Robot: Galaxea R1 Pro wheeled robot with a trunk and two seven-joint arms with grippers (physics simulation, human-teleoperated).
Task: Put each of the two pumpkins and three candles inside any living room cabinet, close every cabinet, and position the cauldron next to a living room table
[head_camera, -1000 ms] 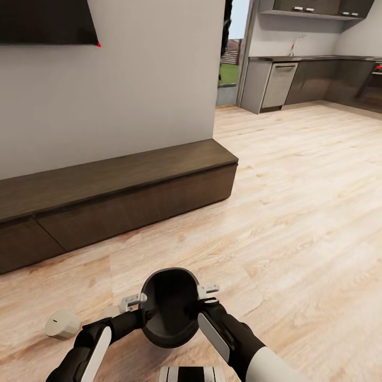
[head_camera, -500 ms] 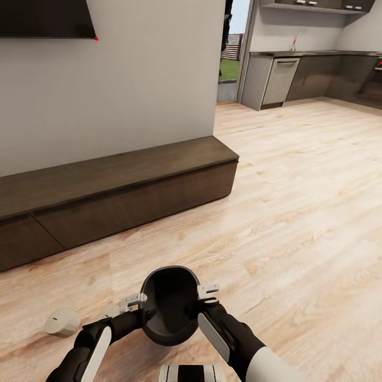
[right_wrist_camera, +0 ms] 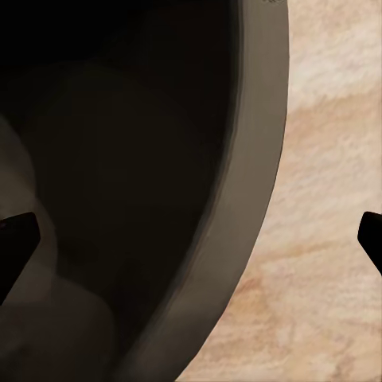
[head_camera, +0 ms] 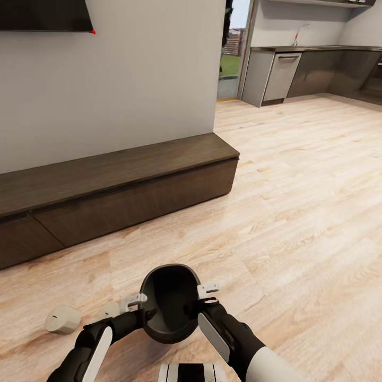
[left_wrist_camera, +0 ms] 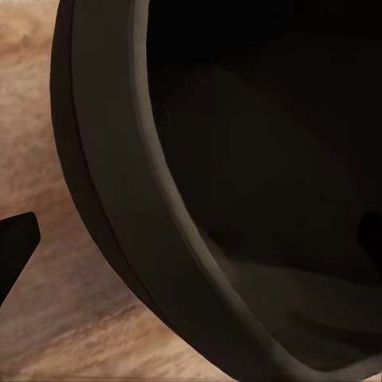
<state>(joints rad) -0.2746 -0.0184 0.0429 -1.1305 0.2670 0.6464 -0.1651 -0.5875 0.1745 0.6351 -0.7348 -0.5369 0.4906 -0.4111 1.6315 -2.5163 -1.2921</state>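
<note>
Both grippers, left (head_camera: 139, 307) and right (head_camera: 204, 298), are open around the rim of the dark cauldron on the floor (head_camera: 297, 212); a candle (head_camera: 62, 320) lies near the closed cabinet (head_camera: 116, 191).

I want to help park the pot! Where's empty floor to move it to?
Wide bare floor lies right of the cauldron, toward the kitchen. In front of the cabinet is free too. Left is crowded: two candles lie there.

At the bottom centre of the head view both arms reach forward with elbows bent, forearms angling inward. The left gripper (head_camera: 142, 312) and the right gripper (head_camera: 204, 303) are open at opposite sides of the cauldron (head_camera: 168, 302), wrists level.
</note>
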